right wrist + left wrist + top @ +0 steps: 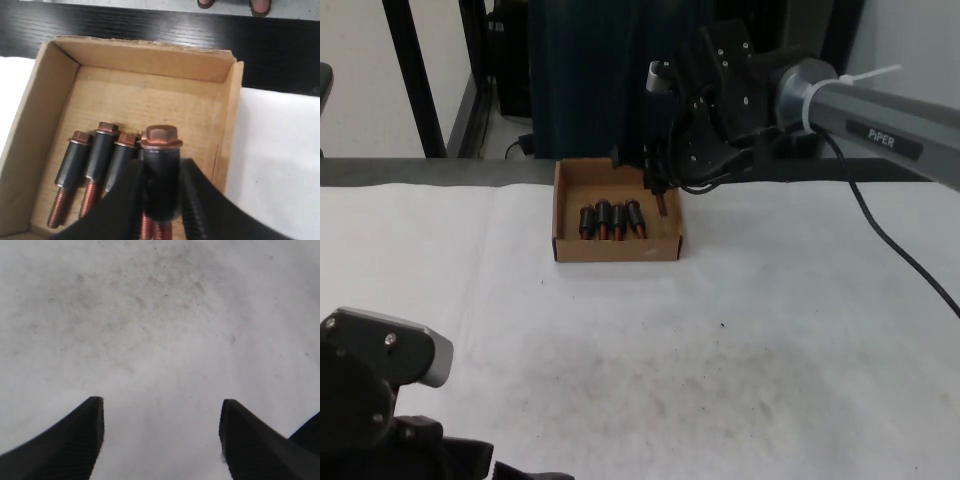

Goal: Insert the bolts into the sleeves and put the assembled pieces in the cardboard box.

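Done so far: four assembled pieces [610, 220], each a copper-coloured hex-head bolt in a black cylindrical sleeve, lie side by side on the floor of the open brown cardboard box [617, 248].
In hand: the right gripper [161, 200] pinches a fifth sleeved bolt [160, 160] by its black sleeve, and the bolt's copper head stands clear of the fingers.
Where it hangs: we see the fifth sleeved bolt above the box, over the end of the row and near one side wall. It appears to be apart from the pieces below it.
Left gripper [160, 440]: its fingers are spread wide with nothing between them, high over the stained white cloth [160, 315] and well apart from the box.
Left to do: we judge that the held piece has yet to be lowered into the box and let go.
Progress: we reckon the task is close to its end, though we cannot tell whether more bolts or sleeves wait beyond these views.
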You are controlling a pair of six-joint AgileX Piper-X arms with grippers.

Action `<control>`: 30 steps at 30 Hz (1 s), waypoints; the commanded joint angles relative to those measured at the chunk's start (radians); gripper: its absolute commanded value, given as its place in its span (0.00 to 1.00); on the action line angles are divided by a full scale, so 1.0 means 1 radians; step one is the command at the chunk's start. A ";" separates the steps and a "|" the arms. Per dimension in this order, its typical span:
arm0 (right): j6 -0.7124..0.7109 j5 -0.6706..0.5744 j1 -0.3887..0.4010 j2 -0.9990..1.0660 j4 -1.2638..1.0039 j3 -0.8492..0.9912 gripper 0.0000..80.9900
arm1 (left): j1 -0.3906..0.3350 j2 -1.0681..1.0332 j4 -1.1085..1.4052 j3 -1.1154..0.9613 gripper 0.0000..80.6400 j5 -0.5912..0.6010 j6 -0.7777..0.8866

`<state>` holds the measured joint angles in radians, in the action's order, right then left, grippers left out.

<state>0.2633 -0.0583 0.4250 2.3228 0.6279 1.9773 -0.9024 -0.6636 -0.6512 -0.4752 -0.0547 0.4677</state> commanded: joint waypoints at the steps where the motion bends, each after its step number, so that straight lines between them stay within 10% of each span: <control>1: -0.001 0.002 0.000 0.007 -0.013 0.016 0.00 | -0.004 -0.002 0.013 -0.009 0.77 -0.004 -0.004; 30: 0.006 -0.037 0.004 0.074 -0.005 0.014 0.00 | -0.004 -0.002 0.009 -0.009 0.77 -0.002 -0.004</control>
<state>0.2633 -0.0742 0.4317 2.3910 0.6155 1.9797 -0.9024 -0.6636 -0.6509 -0.4752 -0.0547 0.4677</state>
